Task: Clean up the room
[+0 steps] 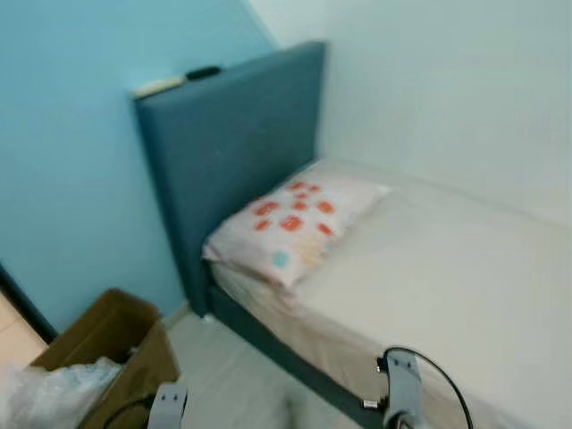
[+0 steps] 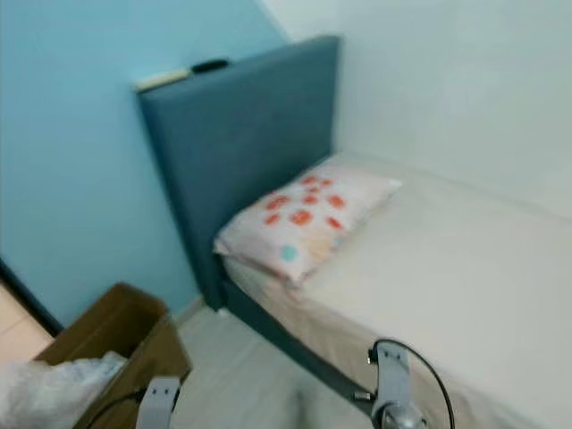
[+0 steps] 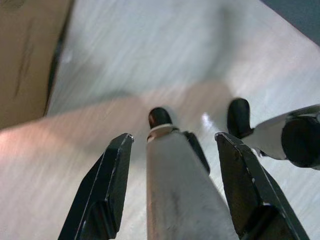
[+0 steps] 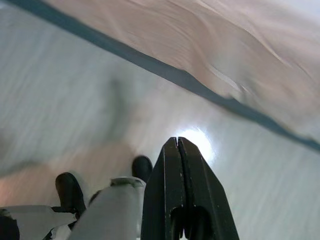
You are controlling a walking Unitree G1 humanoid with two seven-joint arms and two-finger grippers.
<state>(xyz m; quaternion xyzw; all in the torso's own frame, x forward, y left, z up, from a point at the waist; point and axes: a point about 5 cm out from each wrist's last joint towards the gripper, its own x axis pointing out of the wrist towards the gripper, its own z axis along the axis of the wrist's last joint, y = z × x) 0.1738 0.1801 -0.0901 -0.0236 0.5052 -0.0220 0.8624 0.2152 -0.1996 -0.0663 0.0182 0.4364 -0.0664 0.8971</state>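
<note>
Now we should square up to the far pillow (image 1: 295,228), left gripper (image 3: 172,145) spread, right gripper (image 4: 178,145) pressed together.

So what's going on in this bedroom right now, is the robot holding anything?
Nothing is being handled. The robot stands on the pale floor beside a bed, where a spotted pillow lies against the blue headboard. A cardboard box sits to its left. Both arms hang down: the left gripper is open and the right gripper is shut, both empty.
</note>
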